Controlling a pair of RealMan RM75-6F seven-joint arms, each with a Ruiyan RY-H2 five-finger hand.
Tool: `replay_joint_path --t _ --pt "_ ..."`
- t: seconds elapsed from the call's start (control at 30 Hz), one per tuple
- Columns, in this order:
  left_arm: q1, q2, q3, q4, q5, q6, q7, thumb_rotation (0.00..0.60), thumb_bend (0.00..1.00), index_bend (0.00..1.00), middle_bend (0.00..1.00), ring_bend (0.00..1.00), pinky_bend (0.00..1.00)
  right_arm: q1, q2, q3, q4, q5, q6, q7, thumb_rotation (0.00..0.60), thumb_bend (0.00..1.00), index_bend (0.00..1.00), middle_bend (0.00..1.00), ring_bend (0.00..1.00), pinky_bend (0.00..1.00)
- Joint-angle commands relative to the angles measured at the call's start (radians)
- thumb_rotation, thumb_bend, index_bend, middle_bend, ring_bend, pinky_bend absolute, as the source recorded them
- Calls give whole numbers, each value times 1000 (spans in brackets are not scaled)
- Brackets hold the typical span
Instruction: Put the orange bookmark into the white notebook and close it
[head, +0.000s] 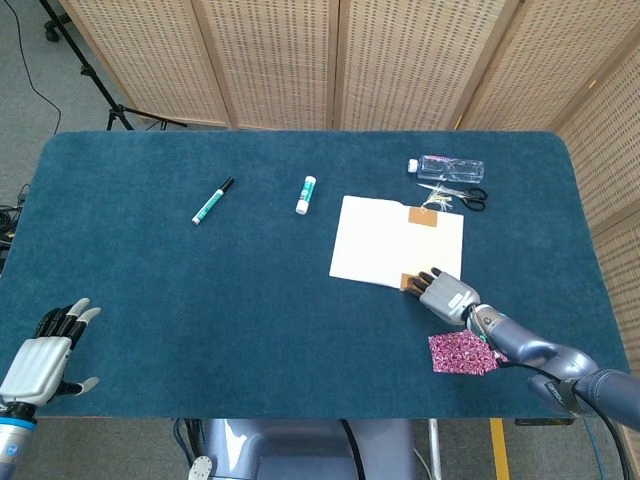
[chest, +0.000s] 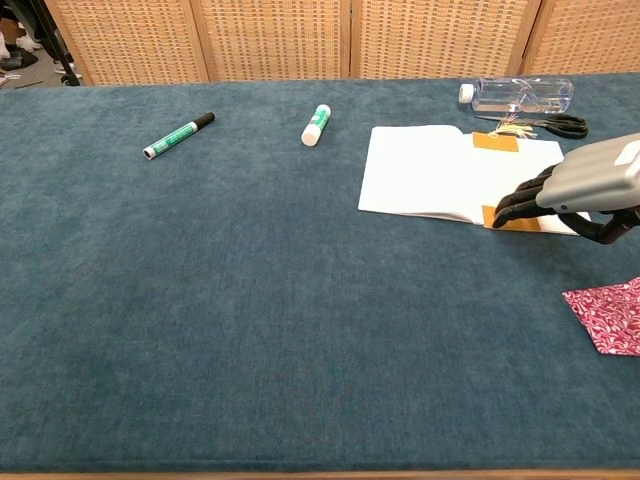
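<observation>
The left hand (head: 40, 360) sits far to the left of the white notebook (head: 385, 245), near the front corner of the blue table (head: 200, 300). Its fingers are spread apart and it holds nothing.

A green marker (head: 212, 201) lies well to the left of the notebook. A glue stick (head: 305, 195) lies closer to it, still on its left and a little farther back.

The notebook lies open and flat on the table. The orange bookmark (head: 422, 217) lies across its right page, from the back edge to the front edge, with a pale tassel (chest: 507, 125) sticking out at the back.

The right hand (head: 445, 296) rests on the front end of the bookmark, fingertips (chest: 505, 210) pressing down on it. Its fingers are stretched out and it grips nothing.

Behind the notebook lie a clear bottle (head: 447, 166) and scissors (head: 462, 196). In front of it, on the right, lies a pink cloth (head: 460, 352).
</observation>
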Motion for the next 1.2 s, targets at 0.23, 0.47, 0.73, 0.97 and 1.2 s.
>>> replay_joint_path --t 0.23,0.47,0.73,0.97,1.2 --pt "0 1 0 1 1 0 -3 600 0 0 0 0 0 10 6 7 -16 38 -2 -54 600 1000 85 68 0 105" --pt "-1 -1 1 1 0 0 -1 600 0 0 0 0 0 9 12 12 -27 75 6 -74 600 1000 88 68 0 105" --pt "-2 -2 0 0 -1 -3 2 600 0 0 0 0 0 5 9 16 -33 86 28 -81 600 1000 88 68 0 105" --pt "-2 -1 2 0 0 -2 0 600 0 0 0 0 0 3 -8 19 -9 113 33 -92 600 1000 87 67 0 106" --pt "-3 -1 1 0 -3 -4 1 600 0 0 0 0 0 9 -7 31 -18 146 35 -97 600 1000 87 68 0 106"
